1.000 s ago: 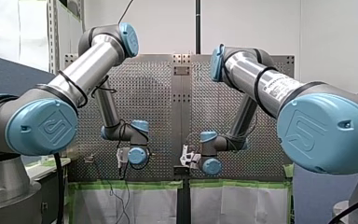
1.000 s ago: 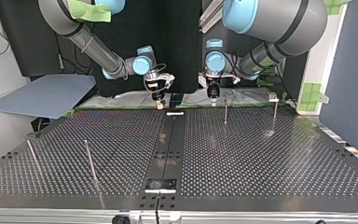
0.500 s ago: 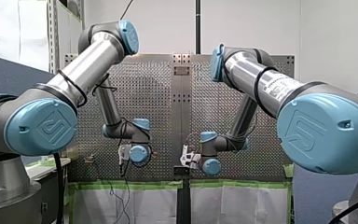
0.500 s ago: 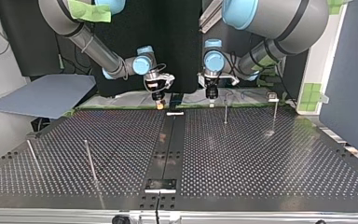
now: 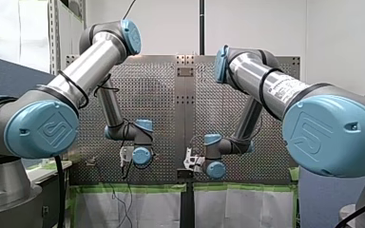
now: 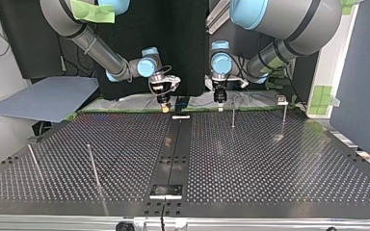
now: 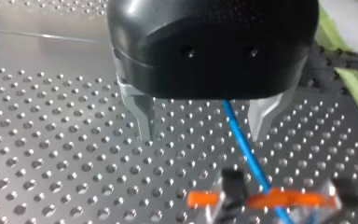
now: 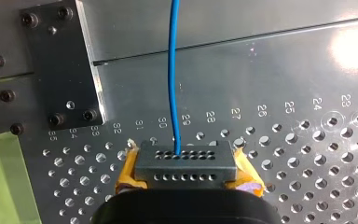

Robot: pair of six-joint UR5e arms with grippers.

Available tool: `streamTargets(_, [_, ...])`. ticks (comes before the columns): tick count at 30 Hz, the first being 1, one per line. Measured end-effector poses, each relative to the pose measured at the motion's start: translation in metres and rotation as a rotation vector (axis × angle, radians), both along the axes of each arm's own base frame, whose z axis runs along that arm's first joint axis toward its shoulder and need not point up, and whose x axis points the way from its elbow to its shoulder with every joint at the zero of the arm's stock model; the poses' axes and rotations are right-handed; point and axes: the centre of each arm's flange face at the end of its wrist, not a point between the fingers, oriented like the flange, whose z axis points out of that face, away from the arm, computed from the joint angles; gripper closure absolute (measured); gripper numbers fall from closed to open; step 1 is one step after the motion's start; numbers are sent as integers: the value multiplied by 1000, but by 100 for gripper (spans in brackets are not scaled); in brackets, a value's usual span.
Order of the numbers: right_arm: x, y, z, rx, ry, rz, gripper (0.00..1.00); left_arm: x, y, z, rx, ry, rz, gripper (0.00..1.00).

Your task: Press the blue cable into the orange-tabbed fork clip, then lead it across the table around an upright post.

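**Left gripper** (image 7: 201,137): its metal fingers (image 7: 142,116) are spread wide and clasp nothing. The blue cable (image 7: 242,149) runs down between them, nearer one finger, and crosses the clip (image 7: 289,199) with orange tabs. The clip stands on the perforated table (image 7: 51,163) just ahead of the fingers. Whether the cable is fully seated in the clip cannot be told.

**Right gripper** (image 8: 186,165): closed on the same cable, with yellow pads (image 8: 127,175) flanking a grey tip. The cable leaves it straight ahead over the table.

**Surroundings:** Beside the cable a dark plate (image 8: 58,70) is bolted down, with green tape (image 8: 0,177) beyond it. In the top view, two upright posts (image 6: 233,115) stand at the far right, near the left gripper, and two more at the near left.

**Writing:** engraved numbers (image 8: 235,112) 25 to 28 mark the holes ahead of the right gripper.
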Motion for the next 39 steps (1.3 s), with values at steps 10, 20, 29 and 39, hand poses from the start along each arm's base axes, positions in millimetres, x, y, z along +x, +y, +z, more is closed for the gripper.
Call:
streamTargets(10, [0, 0, 0, 1, 0, 0, 100, 8, -3, 7, -21, -75, -8, 100])
streamTargets(20, [0, 1, -1, 2, 1, 0, 100, 10, -6, 8, -34, -87, -33, 100])
streamTargets(29, [1, -2, 1, 4, 5, -2, 100, 9, -8, 8, -47, -88, -43, 100])
streamTargets(39, [6, -15, 44, -17, 37, -39, 100, 9, -19, 26, -91, -107, -96, 100])
